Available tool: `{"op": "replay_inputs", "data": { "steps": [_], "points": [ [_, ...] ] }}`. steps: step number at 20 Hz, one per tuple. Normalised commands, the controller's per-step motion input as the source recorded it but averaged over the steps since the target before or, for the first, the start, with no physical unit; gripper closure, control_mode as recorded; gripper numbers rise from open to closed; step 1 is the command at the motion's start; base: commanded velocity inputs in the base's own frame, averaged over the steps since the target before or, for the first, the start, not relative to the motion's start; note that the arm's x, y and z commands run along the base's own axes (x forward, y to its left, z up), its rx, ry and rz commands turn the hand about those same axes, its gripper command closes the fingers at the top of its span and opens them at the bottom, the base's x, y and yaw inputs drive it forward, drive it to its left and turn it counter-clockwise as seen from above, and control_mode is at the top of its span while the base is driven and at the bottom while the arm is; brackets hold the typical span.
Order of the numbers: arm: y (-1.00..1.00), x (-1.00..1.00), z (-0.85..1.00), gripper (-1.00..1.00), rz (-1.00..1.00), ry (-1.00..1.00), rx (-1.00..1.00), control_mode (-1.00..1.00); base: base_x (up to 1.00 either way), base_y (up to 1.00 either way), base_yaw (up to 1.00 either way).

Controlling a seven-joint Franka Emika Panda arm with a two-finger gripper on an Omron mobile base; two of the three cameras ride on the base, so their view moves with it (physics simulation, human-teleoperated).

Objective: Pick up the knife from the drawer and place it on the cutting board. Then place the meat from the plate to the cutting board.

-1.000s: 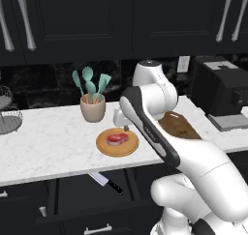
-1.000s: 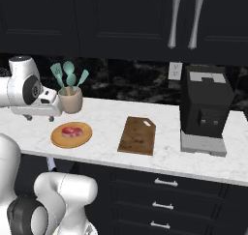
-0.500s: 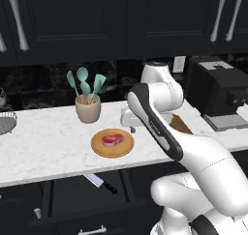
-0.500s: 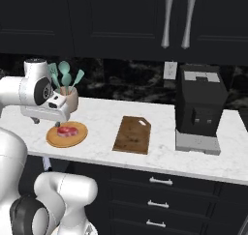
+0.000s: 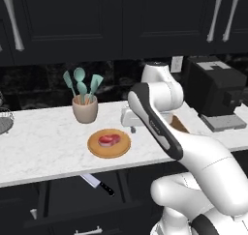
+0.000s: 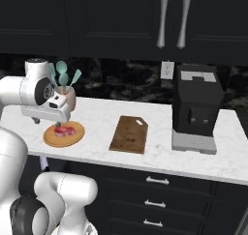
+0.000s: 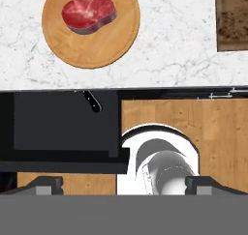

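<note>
Your two-finger gripper (image 7: 124, 184) has its jaws spread wide with nothing between them, hanging over the counter edge. Below it you see the shallow black drawer (image 7: 58, 125) pulled out, the black-handled, silver-bladed knife (image 5: 98, 183) lying inside (in the hand view only its handle shows). On the marble, the red oval steak (image 7: 88, 13) sits on the round tan wooden plate (image 7: 114, 43), well apart from the dark brown rectangular cutting board (image 6: 129, 134).

The knife (image 5: 99, 183), with silver blade and black handle, was laid flat in the opened black drawer (image 5: 68, 193); the red meat (image 5: 109, 139) was placed on the round tan plate (image 5: 122, 148); the dark brown cutting board (image 6: 129, 134) was left bare on the counter, apart from the plate.
</note>
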Motion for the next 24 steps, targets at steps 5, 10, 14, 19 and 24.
{"op": "replay_inputs", "data": {
  "steps": [5, 10, 14, 19, 24],
  "points": [
    [0.0, 0.0, 0.0, -1.0, 0.0, 0.0, 0.0, 1.0, 0.0, -0.42, 0.0],
    [0.0, 0.0, 0.0, -1.0, 0.0, 0.0, 0.0, 1.0, -0.01, -0.14, 0.0],
    [0.0, -0.02, 0.0, -1.0, 0.0, 0.0, 0.04, -1.0, 0.0, -0.02, 0.0],
    [0.15, 0.0, -0.04, -1.0, 0.08, 0.03, 0.0, -1.0, 0.0, 0.0, 0.0],
    [0.49, 0.05, -0.43, -1.0, 0.12, 0.0, 0.01, -1.0, 0.0, 0.0, 0.0]
  ]
}}
